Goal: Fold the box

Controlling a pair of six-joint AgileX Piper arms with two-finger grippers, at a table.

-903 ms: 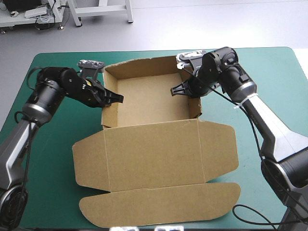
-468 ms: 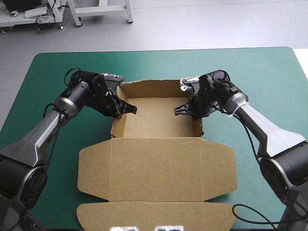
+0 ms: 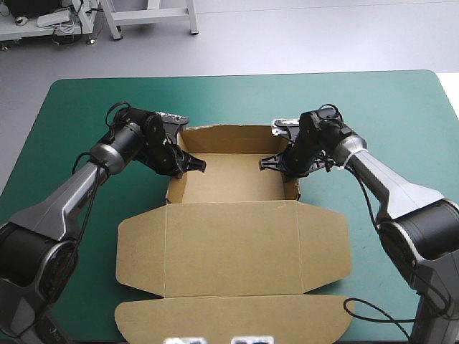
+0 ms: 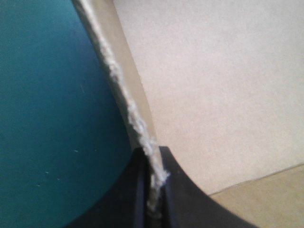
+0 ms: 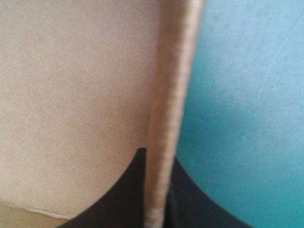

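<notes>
The brown box (image 3: 233,236) sits mid-table as an open tray, its far and side walls raised and its lid lying flat toward the near edge. My left gripper (image 3: 192,163) pinches the tray's left wall; in the left wrist view the black fingers (image 4: 168,190) are shut on the wall's frayed top edge (image 4: 128,104). At the opposite side, my right gripper (image 3: 271,163) grips the right wall. The right wrist view has the board edge (image 5: 168,123) running up between its black fingers (image 5: 128,190), one inside the tray, one outside.
Bare teal-green cover (image 3: 79,107) lies on both sides of the box and beyond it. The lid's rounded tuck flap (image 3: 229,319) reaches close to the table's near edge.
The box has been lowered onto the table and squared up with it, both grippers holding its side walls throughout. Since just before, both arms have barely shifted.
</notes>
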